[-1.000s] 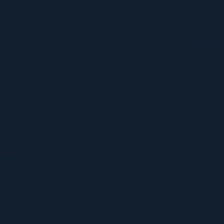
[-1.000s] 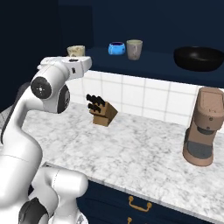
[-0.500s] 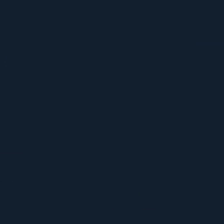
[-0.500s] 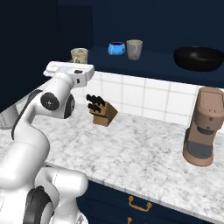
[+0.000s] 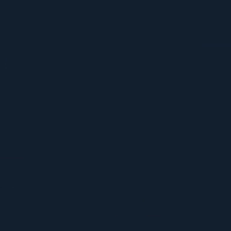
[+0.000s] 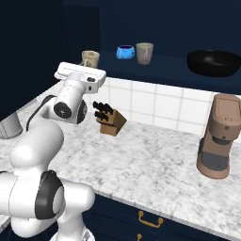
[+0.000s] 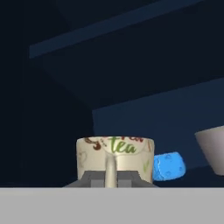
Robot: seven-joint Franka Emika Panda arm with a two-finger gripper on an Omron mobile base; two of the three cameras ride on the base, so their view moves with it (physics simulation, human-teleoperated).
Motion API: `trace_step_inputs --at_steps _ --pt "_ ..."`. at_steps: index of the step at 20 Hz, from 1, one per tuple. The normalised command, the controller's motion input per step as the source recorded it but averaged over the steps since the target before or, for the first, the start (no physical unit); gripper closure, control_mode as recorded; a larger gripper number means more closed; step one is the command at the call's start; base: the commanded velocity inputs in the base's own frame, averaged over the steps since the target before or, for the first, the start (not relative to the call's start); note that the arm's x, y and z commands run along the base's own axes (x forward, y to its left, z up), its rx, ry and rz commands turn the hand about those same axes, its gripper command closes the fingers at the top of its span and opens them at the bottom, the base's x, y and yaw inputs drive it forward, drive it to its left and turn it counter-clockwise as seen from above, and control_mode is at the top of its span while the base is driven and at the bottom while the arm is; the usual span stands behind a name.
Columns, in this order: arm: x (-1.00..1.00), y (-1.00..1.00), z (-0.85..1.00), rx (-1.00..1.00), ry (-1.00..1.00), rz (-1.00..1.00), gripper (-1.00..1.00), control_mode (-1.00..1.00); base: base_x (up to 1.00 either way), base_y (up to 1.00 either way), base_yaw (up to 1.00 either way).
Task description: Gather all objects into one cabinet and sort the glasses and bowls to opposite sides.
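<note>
A: Status? The tea mug (image 7: 114,158) stands on the dark cabinet shelf (image 6: 169,66), left of the blue bowl (image 6: 125,52) and a grey cup (image 6: 144,52).

B: Gripper (image 7: 111,178) clamped on its handle. Sorting appears unfinished. Against the earlier frames, the arm has extended toward the shelf; mug shifted slightly right, other tableware unmoved.

A cream ceramic mug (image 7: 114,157) printed with green "tea" lettering sits at 9 o'clock of a bright blue spotted bowl (image 7: 169,166) and a plain beige cup (image 7: 213,148).
</note>
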Motion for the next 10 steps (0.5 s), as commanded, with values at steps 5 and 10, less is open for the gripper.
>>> trace_step_inputs --at_steps 5,10 --pt "0.0 -0.04 0.23 0.06 0.0 0.0 1.0 -1.0 0.0 0.0 0.0" --pt "0.0 0.0 0.01 0.02 -0.02 0.0 1.0 -1.0 0.0 0.0 0.0"
